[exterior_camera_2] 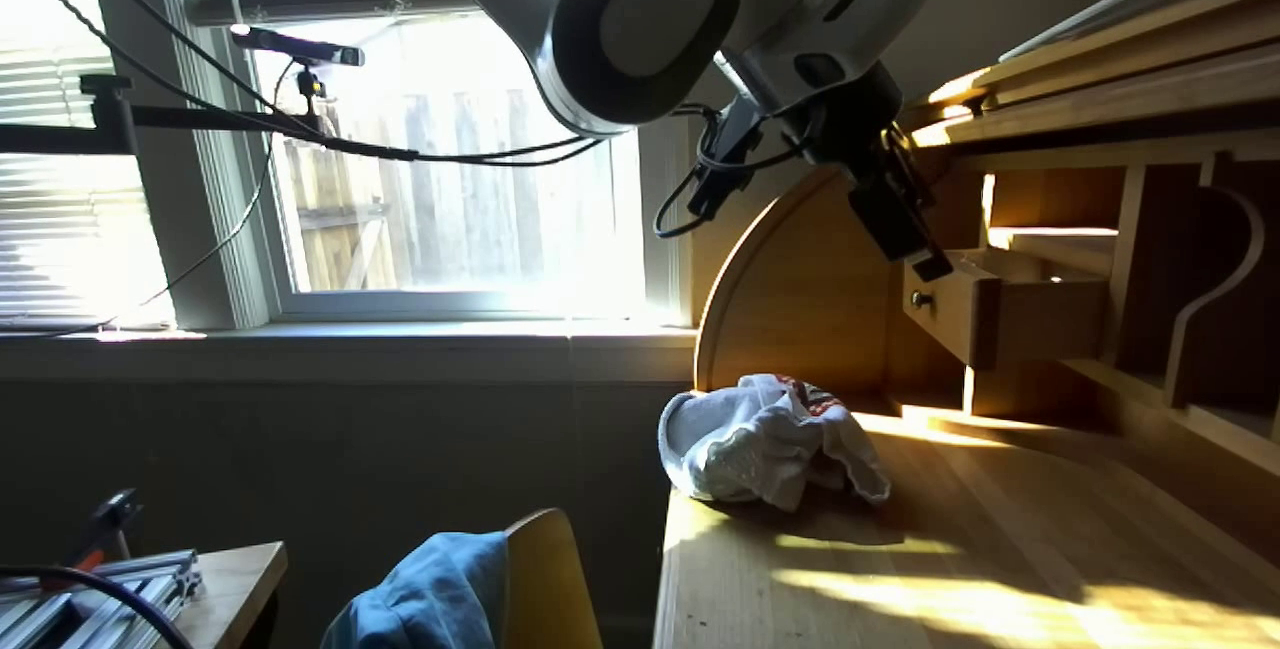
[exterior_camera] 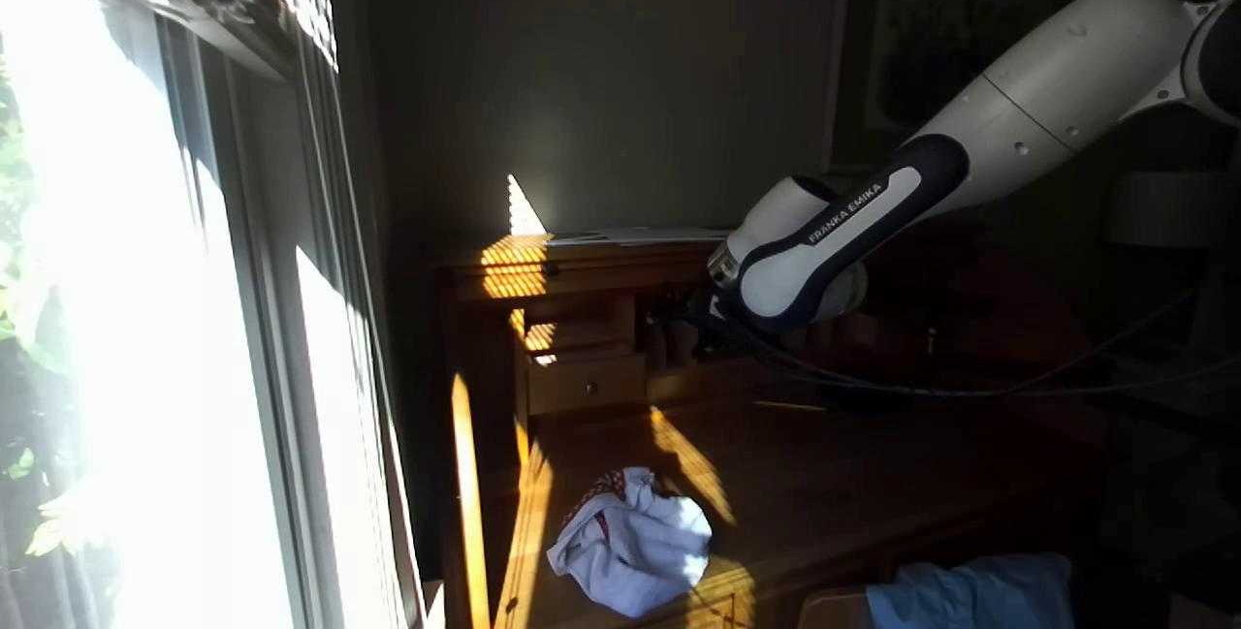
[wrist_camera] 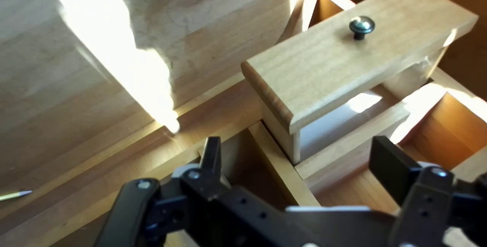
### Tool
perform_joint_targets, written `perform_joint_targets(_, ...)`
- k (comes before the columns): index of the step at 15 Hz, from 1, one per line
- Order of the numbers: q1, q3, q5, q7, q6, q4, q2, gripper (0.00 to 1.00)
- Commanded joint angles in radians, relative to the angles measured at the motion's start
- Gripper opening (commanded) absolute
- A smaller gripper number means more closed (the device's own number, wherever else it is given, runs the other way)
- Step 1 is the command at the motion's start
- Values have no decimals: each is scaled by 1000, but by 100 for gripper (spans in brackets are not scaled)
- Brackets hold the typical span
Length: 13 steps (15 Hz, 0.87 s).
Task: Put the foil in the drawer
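Note:
The small wooden drawer (wrist_camera: pixel 335 64) with a round metal knob (wrist_camera: pixel 361 25) stands pulled out of the desk's cubby unit in the wrist view. It also shows in both exterior views (exterior_camera: pixel 587 387) (exterior_camera_2: pixel 1045 314). A patch of sunlight lies inside it; only part of its inside shows. My gripper (wrist_camera: pixel 296 140) is open, its two fingers wide apart with nothing between them. It is over the cubby dividers beside the drawer. In an exterior view the gripper (exterior_camera_2: pixel 930 264) is above and close to the drawer. I cannot make out any foil in these frames.
A crumpled white cloth with a red pattern (exterior_camera_2: pixel 770 449) lies on the desk top (exterior_camera_2: pixel 1000 529) below the drawer. A pencil (wrist_camera: pixel 15 195) lies on the desk. The desk's upper shelf (exterior_camera_2: pixel 1120 119) overhangs the cubbies. A chair with blue cloth (exterior_camera_2: pixel 430 589) stands in front.

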State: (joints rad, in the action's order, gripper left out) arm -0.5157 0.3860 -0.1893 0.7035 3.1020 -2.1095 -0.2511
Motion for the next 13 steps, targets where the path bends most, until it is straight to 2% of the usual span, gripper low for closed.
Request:
perform_joint_targets(1,-72,60,46,46,-108,-49,65,100)
perform_joint_targets(6,-108,74,62,28,-212,-56,85,100)
perform_joint_targets(7,-87,58,27,9,-167,-20,37,100)
perform_joint_targets(13,-94,60,32,9,-191,-29,48,100)
